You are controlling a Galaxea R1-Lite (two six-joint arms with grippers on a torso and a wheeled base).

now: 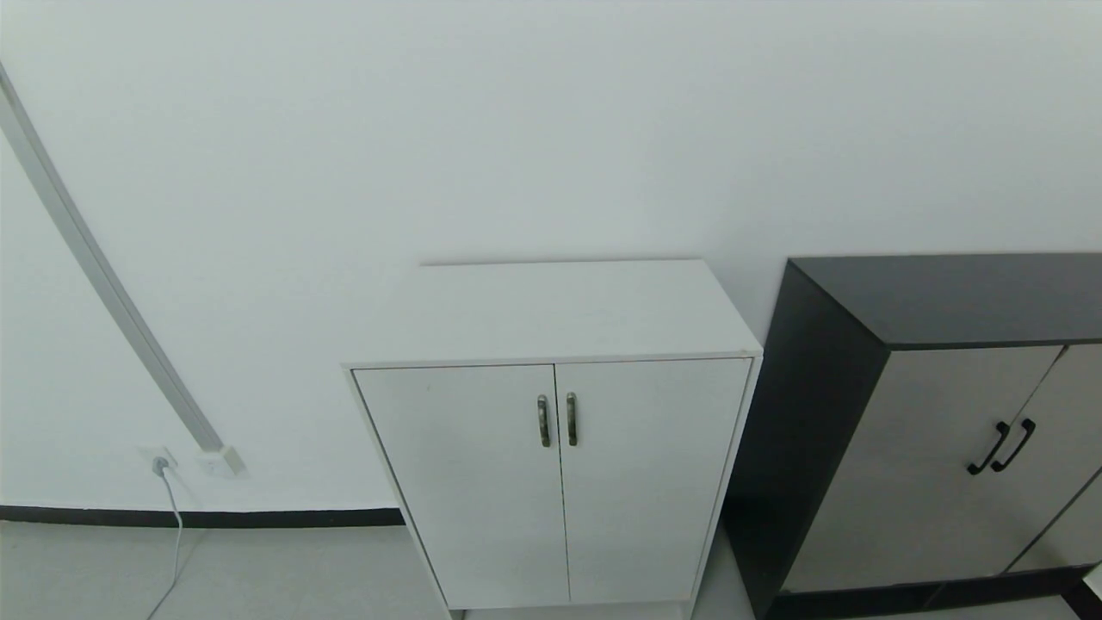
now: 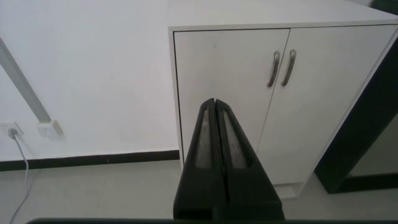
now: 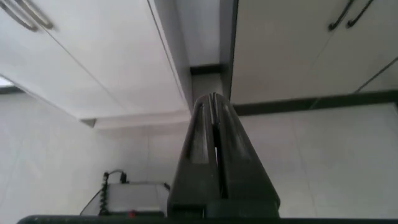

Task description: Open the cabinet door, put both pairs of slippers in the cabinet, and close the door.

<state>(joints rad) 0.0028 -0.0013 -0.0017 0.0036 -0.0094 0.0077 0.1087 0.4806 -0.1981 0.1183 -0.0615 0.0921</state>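
Note:
The white cabinet (image 1: pixel 551 482) stands against the wall with both doors closed and two metal handles (image 1: pixel 557 420) side by side at the middle. In the left wrist view my left gripper (image 2: pixel 215 102) is shut with nothing in it, held in front of the white cabinet (image 2: pixel 236 81), short of its left door and handles (image 2: pixel 281 67). In the right wrist view my right gripper (image 3: pixel 212 98) is shut and holds nothing. It hangs low above the floor, before the gap between the white cabinet (image 3: pixel 93 56) and the black one.
A black cabinet (image 1: pixel 930 430) with grey doors and black handles stands just right of the white one. A wall socket with a cable (image 1: pixel 159 465) and a grey conduit (image 1: pixel 103 275) are on the wall to the left. Grey floor runs along the wall.

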